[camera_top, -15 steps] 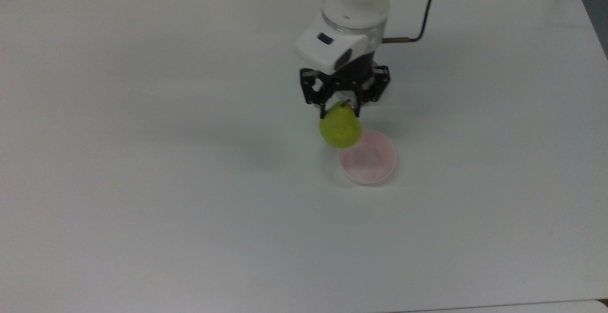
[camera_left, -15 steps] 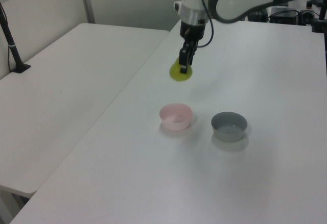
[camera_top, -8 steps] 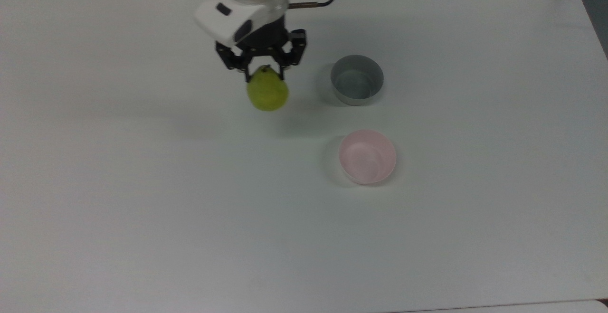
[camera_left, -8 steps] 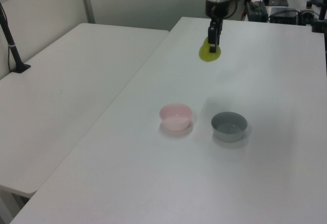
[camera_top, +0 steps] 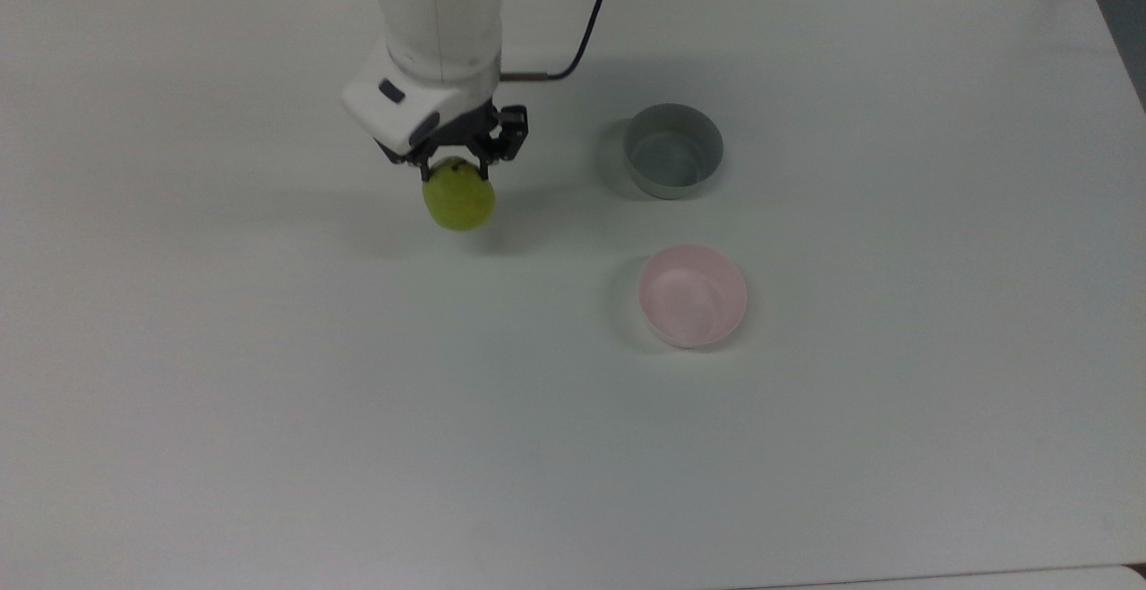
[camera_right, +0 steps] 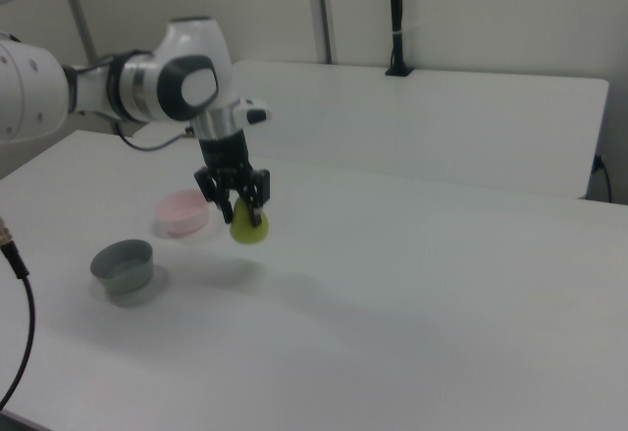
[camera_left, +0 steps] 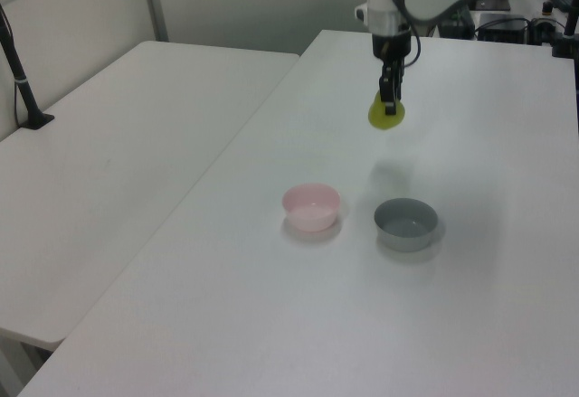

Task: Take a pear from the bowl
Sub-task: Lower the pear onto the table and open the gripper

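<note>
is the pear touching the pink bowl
Apart. In the top view the pear hangs from the gripper, with bare table between it and the empty pink bowl.

— Where do you see your gripper (camera_top: 457, 165)?

— It hangs off the white arm (camera_top: 437, 8), pointing straight down, above the table in the right view.

— And its state?

— Your black fingers (camera_right: 257, 191) are closed on the pear (camera_top: 459, 198), pinching its narrow top, so it dangles below the fingertips in the left view.
</note>
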### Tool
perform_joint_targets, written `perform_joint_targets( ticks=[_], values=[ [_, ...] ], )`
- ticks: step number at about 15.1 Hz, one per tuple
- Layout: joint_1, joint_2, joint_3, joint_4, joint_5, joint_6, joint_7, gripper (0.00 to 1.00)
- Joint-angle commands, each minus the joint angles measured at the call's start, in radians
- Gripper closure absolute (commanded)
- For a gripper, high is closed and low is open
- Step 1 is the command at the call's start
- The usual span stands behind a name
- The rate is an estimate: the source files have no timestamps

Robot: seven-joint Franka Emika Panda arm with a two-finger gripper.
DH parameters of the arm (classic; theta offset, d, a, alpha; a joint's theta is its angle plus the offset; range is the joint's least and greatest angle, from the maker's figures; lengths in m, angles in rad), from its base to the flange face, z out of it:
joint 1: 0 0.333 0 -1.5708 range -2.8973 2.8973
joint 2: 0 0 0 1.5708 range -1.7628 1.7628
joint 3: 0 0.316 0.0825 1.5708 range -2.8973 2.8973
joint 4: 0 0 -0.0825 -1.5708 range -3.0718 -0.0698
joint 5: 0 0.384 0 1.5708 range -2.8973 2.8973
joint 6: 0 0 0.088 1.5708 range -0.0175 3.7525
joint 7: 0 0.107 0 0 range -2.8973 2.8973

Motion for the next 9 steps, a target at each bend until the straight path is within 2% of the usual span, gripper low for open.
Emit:
perform_joint_targets(
  ticks=[1,4,6,8,9],
  values=[
    [0.003,0.038,0.0,-0.029,-0.034,0.056,-0.005,0.8],
    [0.003,0.069,-0.001,-0.032,-0.042,0.056,-0.006,0.8],
    [0.003,0.08,0.0,-0.034,-0.057,0.056,-0.008,0.74],
    [0.002,0.08,0.0,-0.043,-0.057,0.056,-0.032,0.53],
    [-0.001,0.08,0.0,-0.043,-0.057,0.056,-0.038,0.33]
  ],
)
